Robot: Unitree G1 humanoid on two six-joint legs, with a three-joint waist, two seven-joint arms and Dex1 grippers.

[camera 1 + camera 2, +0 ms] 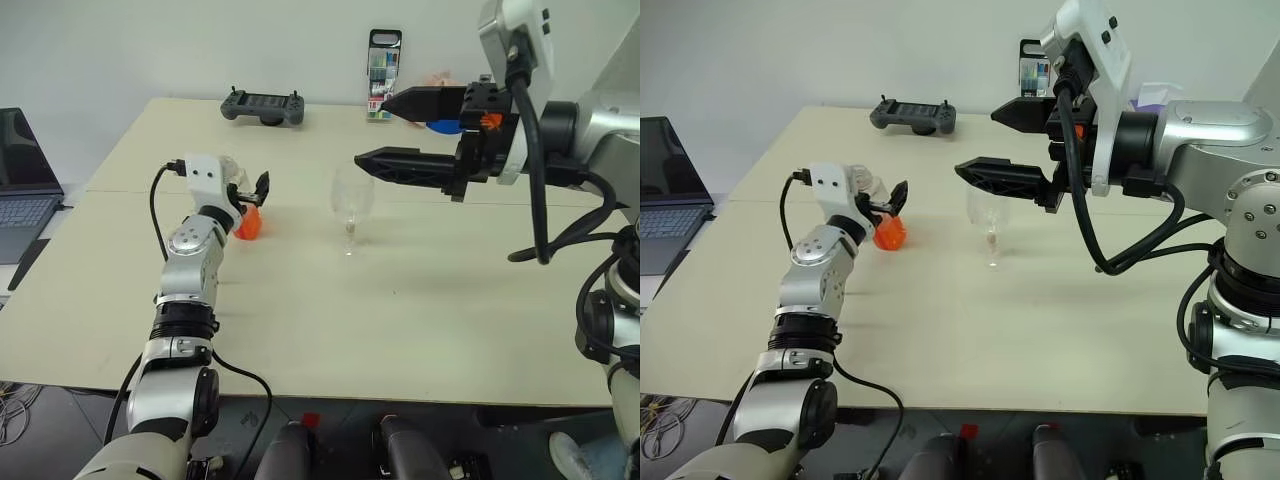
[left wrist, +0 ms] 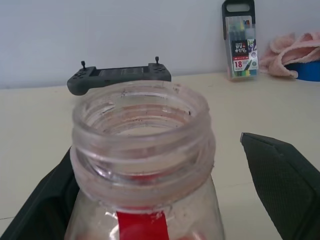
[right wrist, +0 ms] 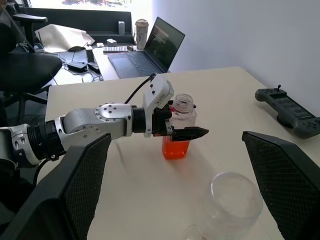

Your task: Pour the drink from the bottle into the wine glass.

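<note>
A pale beige surface [image 1: 420, 330] carries the uncapped bottle [image 3: 180, 127], upright, with orange-red drink [image 3: 175, 148] in its lower part. The left claw [image 3: 187, 131] brackets its body, fingers spread; contact cannot be judged, and the left arm hides most of the bottle in the head views. The wine glass [image 1: 352, 205] stands nearby. The right claw [image 1: 992, 142] hovers above it, spread wide and empty.
</note>
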